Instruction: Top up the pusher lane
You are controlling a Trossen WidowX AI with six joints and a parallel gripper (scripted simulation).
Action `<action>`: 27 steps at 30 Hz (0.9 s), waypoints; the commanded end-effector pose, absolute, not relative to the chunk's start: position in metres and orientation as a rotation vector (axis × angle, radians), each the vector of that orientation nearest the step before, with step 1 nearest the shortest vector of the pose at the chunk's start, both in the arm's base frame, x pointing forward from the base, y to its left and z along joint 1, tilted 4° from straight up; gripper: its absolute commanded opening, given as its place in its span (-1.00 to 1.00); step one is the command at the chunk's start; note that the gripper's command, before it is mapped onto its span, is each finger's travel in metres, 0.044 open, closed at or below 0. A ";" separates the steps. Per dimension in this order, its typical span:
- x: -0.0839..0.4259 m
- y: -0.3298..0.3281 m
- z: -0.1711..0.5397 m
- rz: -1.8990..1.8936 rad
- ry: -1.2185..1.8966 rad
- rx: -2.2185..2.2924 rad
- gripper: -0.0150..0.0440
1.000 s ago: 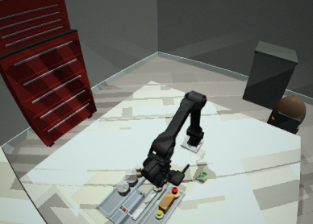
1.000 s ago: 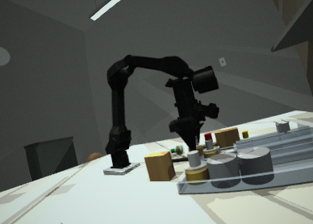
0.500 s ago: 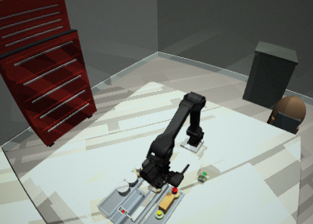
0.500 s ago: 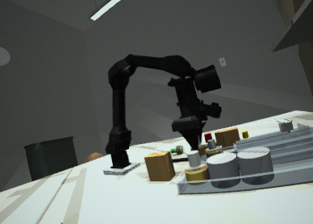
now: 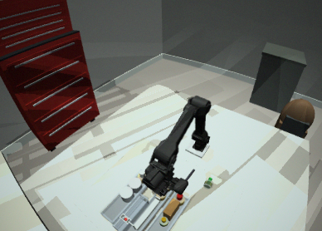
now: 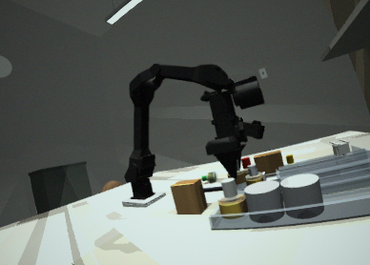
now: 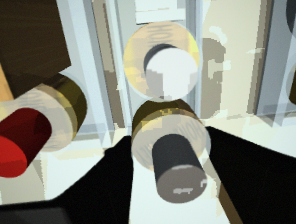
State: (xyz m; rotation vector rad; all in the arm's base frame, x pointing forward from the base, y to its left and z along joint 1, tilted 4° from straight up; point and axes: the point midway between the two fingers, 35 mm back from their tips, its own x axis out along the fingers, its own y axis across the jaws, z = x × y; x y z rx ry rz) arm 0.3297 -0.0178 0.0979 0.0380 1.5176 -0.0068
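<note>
From the top view I record a red drawer cabinet (image 5: 46,84) with pale bar handles at ten o'clock, and a grey cabinet (image 5: 278,77) at two o'clock, a brown rounded seat (image 5: 298,113) just beside it. Dark grey walls (image 5: 116,17) (image 6: 62,106) meet at twelve o'clock above a pale, shadow-streaked floor (image 5: 178,71). From the exterior view I note a lit ceiling strip (image 6: 133,4) at eleven o'clock.

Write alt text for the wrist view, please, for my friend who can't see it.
Two black gripper fingers hold a grey-capped jar right by a white-capped jar in a clear-walled lane; a red-capped jar and a brown block sit left in the picture.
</note>
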 end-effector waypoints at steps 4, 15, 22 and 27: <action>0.342 -0.019 0.106 -0.015 1.479 0.038 -0.49; 0.346 -0.019 0.107 -0.015 1.479 0.038 -0.49; 0.346 -0.019 0.107 -0.015 1.479 0.038 -0.49; 0.346 -0.019 0.107 -0.015 1.479 0.038 -0.49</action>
